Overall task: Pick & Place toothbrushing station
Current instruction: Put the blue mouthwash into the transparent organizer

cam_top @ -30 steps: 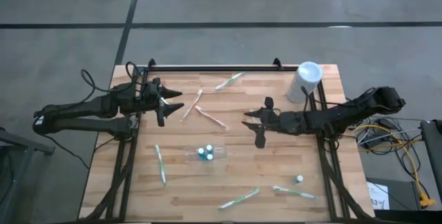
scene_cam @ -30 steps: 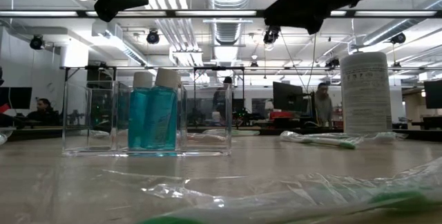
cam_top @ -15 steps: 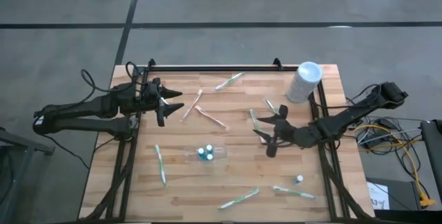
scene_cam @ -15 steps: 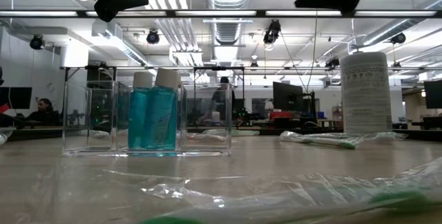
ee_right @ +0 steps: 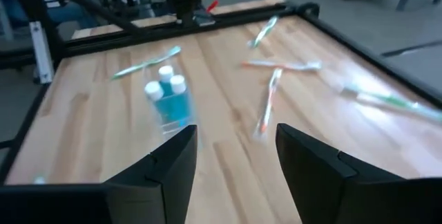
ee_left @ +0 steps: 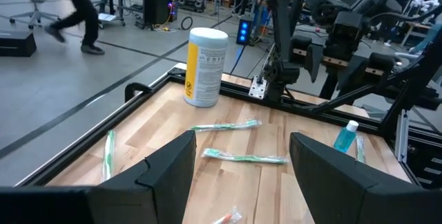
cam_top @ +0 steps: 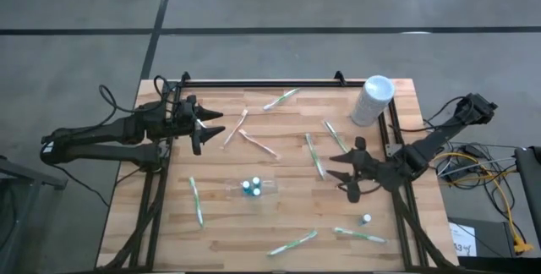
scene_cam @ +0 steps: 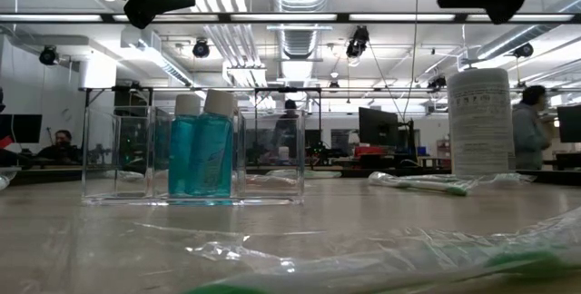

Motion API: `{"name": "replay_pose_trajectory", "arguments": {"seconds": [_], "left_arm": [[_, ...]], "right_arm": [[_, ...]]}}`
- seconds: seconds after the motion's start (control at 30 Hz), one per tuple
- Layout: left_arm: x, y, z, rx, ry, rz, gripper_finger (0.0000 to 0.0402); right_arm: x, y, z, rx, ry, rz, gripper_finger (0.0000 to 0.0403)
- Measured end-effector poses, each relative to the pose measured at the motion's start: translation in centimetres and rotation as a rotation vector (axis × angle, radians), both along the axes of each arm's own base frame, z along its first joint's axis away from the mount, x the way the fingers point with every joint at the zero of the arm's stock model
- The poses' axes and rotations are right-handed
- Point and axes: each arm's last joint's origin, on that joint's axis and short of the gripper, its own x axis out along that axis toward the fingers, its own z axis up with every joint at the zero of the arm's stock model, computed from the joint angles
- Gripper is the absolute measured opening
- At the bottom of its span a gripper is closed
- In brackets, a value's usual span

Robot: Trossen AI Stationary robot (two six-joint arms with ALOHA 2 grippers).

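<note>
toothbrushes still lie loose on the table, none in the clear organizer (cam_top: pixel 252 188) at lower centre, so the task looks barely begun. the right gripper (cam_top: pixel 348 175), right of centre in the high view, hangs with fingers apart and empty beside a wrapped toothbrush (cam_top: pixel 314 155). the left gripper (cam_top: pixel 206 128) waits at upper left, fingers spread and empty.

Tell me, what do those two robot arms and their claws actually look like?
Both are slim, dark, nearly black jointed arms. Each ends in a two-finger gripper: the left gripper and the right gripper have flat, tapering black fingers with angular edges. A thin black cable loops near the left arm; yellow cables lie by the right arm's base.
</note>
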Motion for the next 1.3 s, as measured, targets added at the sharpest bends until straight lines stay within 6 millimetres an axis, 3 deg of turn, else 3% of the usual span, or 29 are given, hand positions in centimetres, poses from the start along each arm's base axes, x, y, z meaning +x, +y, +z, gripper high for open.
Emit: {"name": "replay_pose_trajectory", "arguments": {"seconds": [0.43, 0.63, 0.9, 1.07, 1.3], "left_arm": [[0.0, 0.0, 0.0, 0.0, 0.0, 0.0, 0.0239], [0.0, 0.0, 0.0, 0.0, 0.0, 0.001, 0.0239], [0.0, 0.0, 0.0, 0.0, 0.0, 0.005, 0.0239], [0.0, 0.0, 0.0, 0.001, 0.0, 0.005, 0.0239], [0.0, 0.0, 0.0, 0.001, 0.0, 0.005, 0.0239]], "right_arm": [[-3.4, 1.3, -0.1, 0.244, 0.075, 0.124, 0.018], [-5.5, 1.5, -0.6, 0.371, 0.255, 0.279, 0.0176], [-6.9, 1.8, -0.7, 0.597, 0.471, 0.438, 0.0176], [-7.4, 1.6, -1.3, 0.607, 0.597, 0.449, 0.0176], [-7.4, 1.6, -1.8, 0.574, 0.644, 0.427, 0.0178]]}}
